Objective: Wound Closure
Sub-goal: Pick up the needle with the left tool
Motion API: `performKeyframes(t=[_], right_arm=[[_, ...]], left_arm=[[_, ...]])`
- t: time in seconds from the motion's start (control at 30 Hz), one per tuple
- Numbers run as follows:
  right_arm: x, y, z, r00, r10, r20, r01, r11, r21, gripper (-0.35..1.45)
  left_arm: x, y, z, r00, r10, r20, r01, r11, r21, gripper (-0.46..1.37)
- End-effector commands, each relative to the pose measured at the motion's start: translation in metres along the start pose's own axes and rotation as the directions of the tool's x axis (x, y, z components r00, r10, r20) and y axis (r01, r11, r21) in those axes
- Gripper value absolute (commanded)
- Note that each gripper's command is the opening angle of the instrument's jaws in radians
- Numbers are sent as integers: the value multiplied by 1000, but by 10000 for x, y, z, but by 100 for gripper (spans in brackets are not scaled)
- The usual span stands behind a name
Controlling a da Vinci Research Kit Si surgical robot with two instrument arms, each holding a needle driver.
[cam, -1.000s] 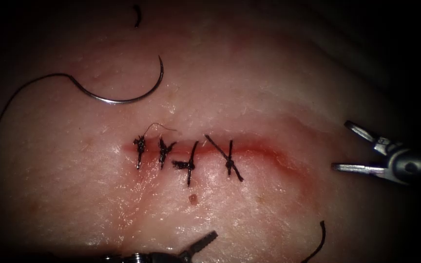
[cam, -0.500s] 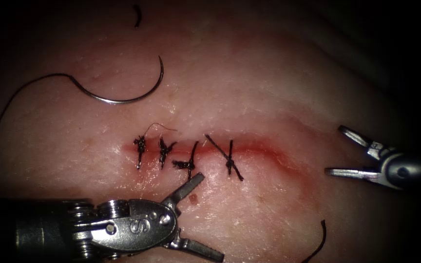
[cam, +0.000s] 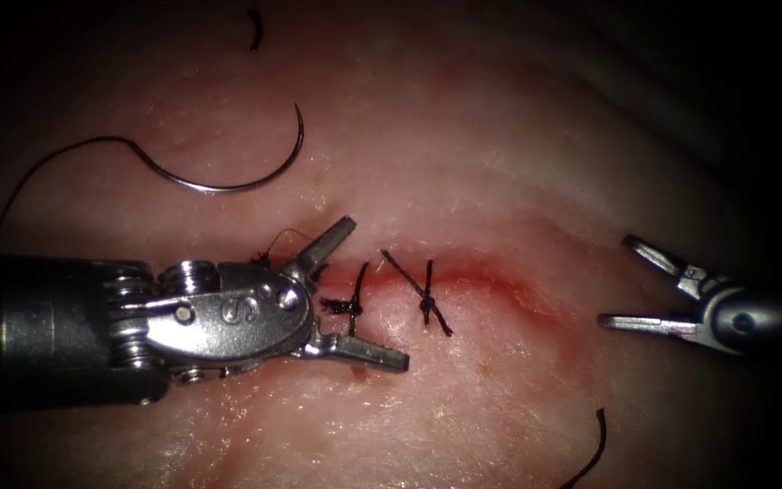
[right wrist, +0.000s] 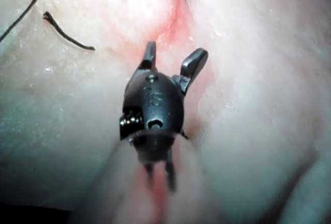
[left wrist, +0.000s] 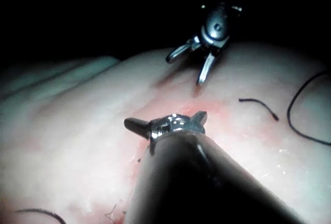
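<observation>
Steel jaws on both tools gape, holding nothing.
We see the left tool (cam: 368, 292) over the stitched cut (cam: 463, 272), the right tool (cam: 631, 282) at three o'clock, the needle (cam: 228, 177) lying free at ten o'clock on the tissue (cam: 500, 136).

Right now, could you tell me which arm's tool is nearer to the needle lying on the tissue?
Left. The left tool, jaws open and empty, sits over the stitched cut, just below the needle, which lies free on the tissue. The right tool, open and empty, is far right.
</observation>
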Motion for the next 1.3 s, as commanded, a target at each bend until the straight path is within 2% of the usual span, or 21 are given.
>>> performKeyframes(t=[0.03, 0.13, 0.17, 0.27, 0.3, 0.37, 0.47, 0.63, 0.7, 0.8, 0.9, 1.0, 1.07, 1.17, 1.27, 1.3], right_arm=[[0, 0, 0, 1000, -1, 0, 1, 1000, 9, 131], [0, -1, 0, 1000, -1, 2, 1, 1000, 11, 132], [0, -1, 0, 1000, -1, 2, 1, 1000, 12, 132], [1, -1, -1, 1000, -1, 2, 1, 1000, 12, 132], [1, -1, -1, 1000, -1, 2, 1, 1000, 12, 131], [1, -1, -1, 1000, -1, 2, 1, 1000, 12, 132], [1, -1, -1, 1000, -1, 2, 1, 1000, 12, 131], [1, -2, -1, 1000, -1, 1, 1, 1000, 13, 131], [1, -2, -1, 1000, -1, 1, 1, 1000, 13, 131], [1, -2, -1, 1000, -1, 1, 1, 1000, 13, 131], [1, -2, -1, 1000, -1, 1, 1, 1000, 13, 131], [1, -2, -1, 1000, -1, -1, 1, 1000, 15, 130], [1, -2, -1, 1000, -2, -1, 2, 1000, 15, 130], [1, -3, -1, 1000, -2, -1, 2, 1000, 16, 130], [1, -4, -1, 1000, -3, -3, 3, 1000, 18, 130], [1, -4, -2, 1000, -3, -1, 3, 1000, 20, 130]], left_arm=[[3, -4, 3, 999, 16, 52, -17, 1000, 25, 95], [5, -17, 11, 991, 20, 133, -29, 997, 68, 94], [5, -23, 15, 984, 15, 175, -34, 994, 105, 91], [6, -37, 21, 976, 15, 216, -49, 987, 151, 87], [6, -41, 23, 975, 15, 222, -53, 985, 167, 77], [7, -51, 27, 974, 15, 227, -57, 982, 179, 69], [8, -62, 34, 974, 10, 225, -52, 982, 183, 65], [4, -76, 45, 976, 10, 220, -53, 980, 189, 79], [1, -81, 49, 976, 14, 217, -57, 980, 191, 78], [-5, -86, 55, 976, 28, 217, -71, 978, 195, 65], [-14, -90, 64, 973, 50, 225, -95, 976, 196, 37], [-24, -93, 72, 966, 74, 248, -124, 973, 192, 22], [-31, -95, 79, 964, 69, 258, -122, 973, 196, 25], [-40, -99, 88, 959, 69, 273, -127, 971, 200, 7], [-50, -102, 94, 953, 71, 294, -134, 970, 201, 21], [-55, -103, 97, 950, 68, 305, -135, 970, 202, 31]])
